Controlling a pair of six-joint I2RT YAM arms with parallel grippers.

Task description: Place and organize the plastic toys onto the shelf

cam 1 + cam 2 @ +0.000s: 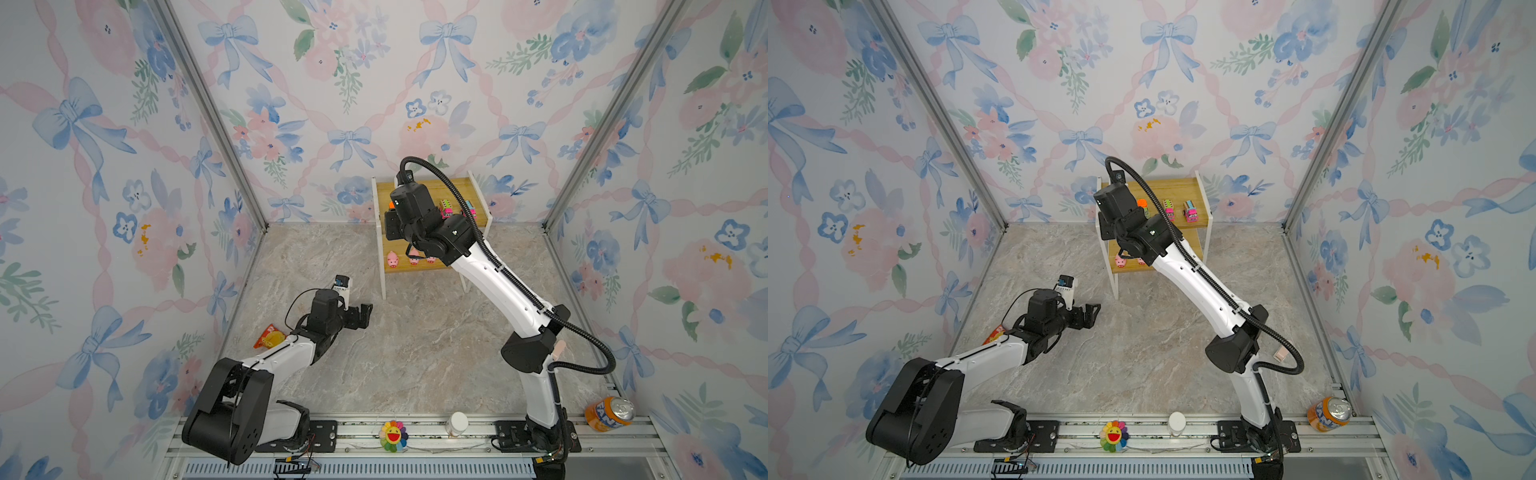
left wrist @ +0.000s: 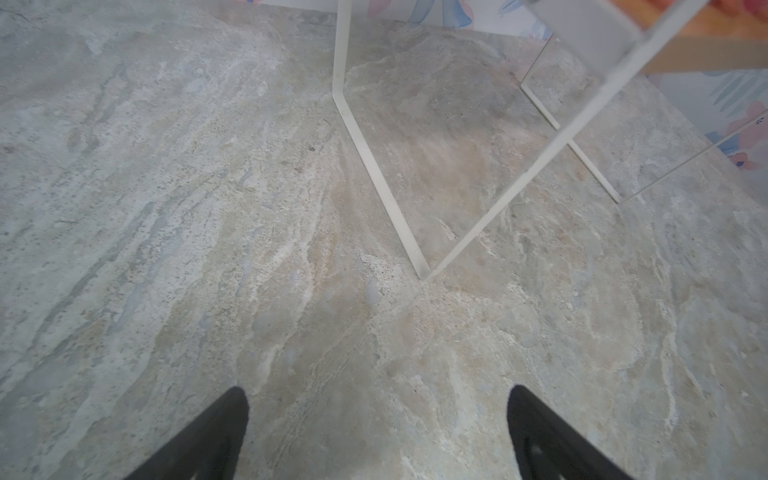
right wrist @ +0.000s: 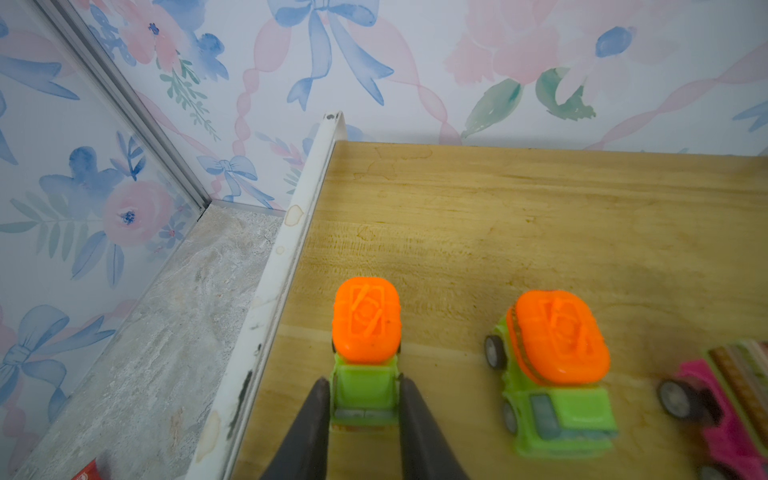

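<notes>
The shelf (image 1: 432, 187) stands against the back wall. My right gripper (image 3: 365, 384) is over the left end of its top board (image 3: 498, 216), and its dark fingers (image 3: 316, 411) lie against both sides of a green car with an orange top (image 3: 365, 332) that rests on the board. A second green car (image 3: 557, 365) sits beside it, then a pink car (image 3: 715, 407). In both top views two pink cars (image 1: 446, 208) (image 1: 1191, 210) show on the top board and pink pigs (image 1: 392, 259) (image 1: 1120, 262) on the lower one. My left gripper (image 1: 360, 313) (image 2: 378, 395) hangs open and empty over the floor.
The shelf's white front leg (image 2: 374, 166) stands just ahead of my left gripper. An orange-red snack packet (image 1: 269, 336) lies beside the left arm. On the front rail are a rainbow flower (image 1: 392, 434), a white bottle (image 1: 457, 424) and an orange can (image 1: 609, 413).
</notes>
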